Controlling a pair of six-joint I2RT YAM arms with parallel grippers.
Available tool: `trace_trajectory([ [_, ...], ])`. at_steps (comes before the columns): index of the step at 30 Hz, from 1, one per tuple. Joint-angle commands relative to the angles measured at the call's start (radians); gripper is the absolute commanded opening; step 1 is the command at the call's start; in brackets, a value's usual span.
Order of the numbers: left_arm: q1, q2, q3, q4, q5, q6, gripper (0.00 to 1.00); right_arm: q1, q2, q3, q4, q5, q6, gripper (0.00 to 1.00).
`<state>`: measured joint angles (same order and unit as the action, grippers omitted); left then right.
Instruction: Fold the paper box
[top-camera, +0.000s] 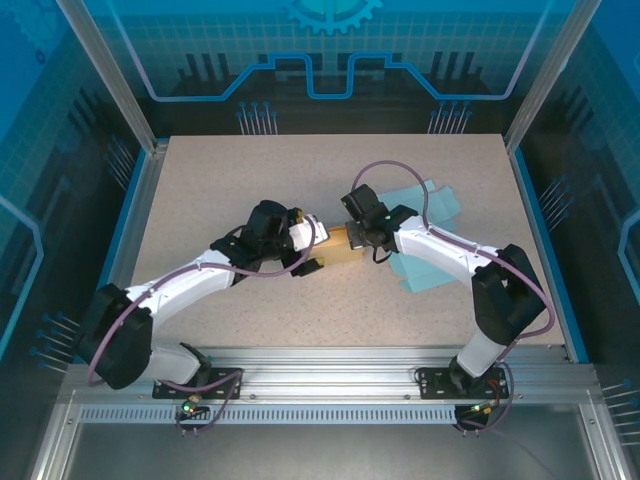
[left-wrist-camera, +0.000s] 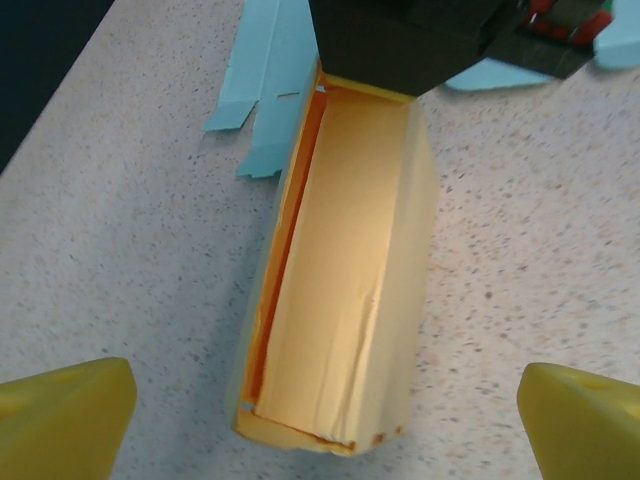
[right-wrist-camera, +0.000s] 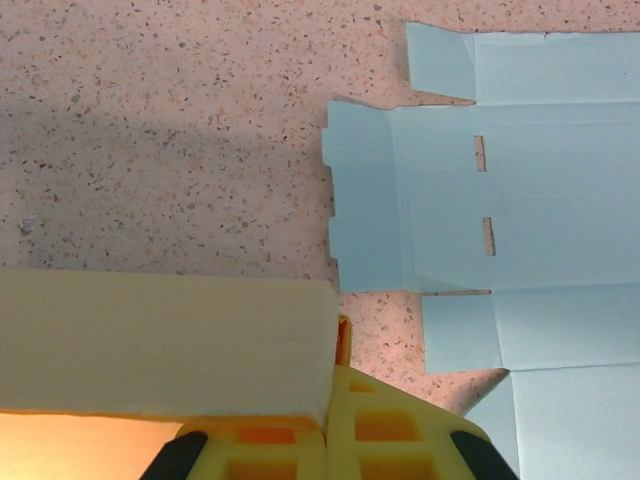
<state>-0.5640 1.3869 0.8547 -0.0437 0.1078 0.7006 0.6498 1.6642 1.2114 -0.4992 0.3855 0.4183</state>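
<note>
The paper box (left-wrist-camera: 340, 280) is a long yellow carton held up above the table, its top panel partly folded over an orange inside. My left gripper (left-wrist-camera: 325, 440) is open, with one yellow fingertip (left-wrist-camera: 60, 410) on each side of the box's near end, touching nothing. In the top view the left gripper (top-camera: 318, 250) sits at the box's (top-camera: 340, 245) left end. My right gripper (top-camera: 368, 238) is at the other end. Its yellow fingers (right-wrist-camera: 400, 440) are pressed together, with a thin orange edge of the box (right-wrist-camera: 160, 345) sticking out between them.
Flat light blue box blanks (top-camera: 430, 200) lie on the table to the right of the yellow box and under the right arm. They also appear as blue blanks (right-wrist-camera: 500, 200) in the right wrist view and as a blue blank (left-wrist-camera: 265, 90) in the left wrist view. Speckled tabletop (top-camera: 230, 180) surrounds the work.
</note>
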Motion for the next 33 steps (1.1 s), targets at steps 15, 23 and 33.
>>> trace_trajectory([
  [15,-0.001,0.178,0.102,0.060,-0.025,0.131,0.89,0.022,0.003,-0.009,-0.052,-0.057,0.010,0.00],
  [23,-0.009,0.201,0.116,0.039,-0.041,0.114,0.71,0.023,-0.004,-0.008,-0.053,-0.066,0.013,0.00],
  [33,-0.018,0.222,0.137,-0.019,-0.062,0.110,0.38,0.024,-0.020,-0.013,-0.052,-0.077,0.014,0.03],
])
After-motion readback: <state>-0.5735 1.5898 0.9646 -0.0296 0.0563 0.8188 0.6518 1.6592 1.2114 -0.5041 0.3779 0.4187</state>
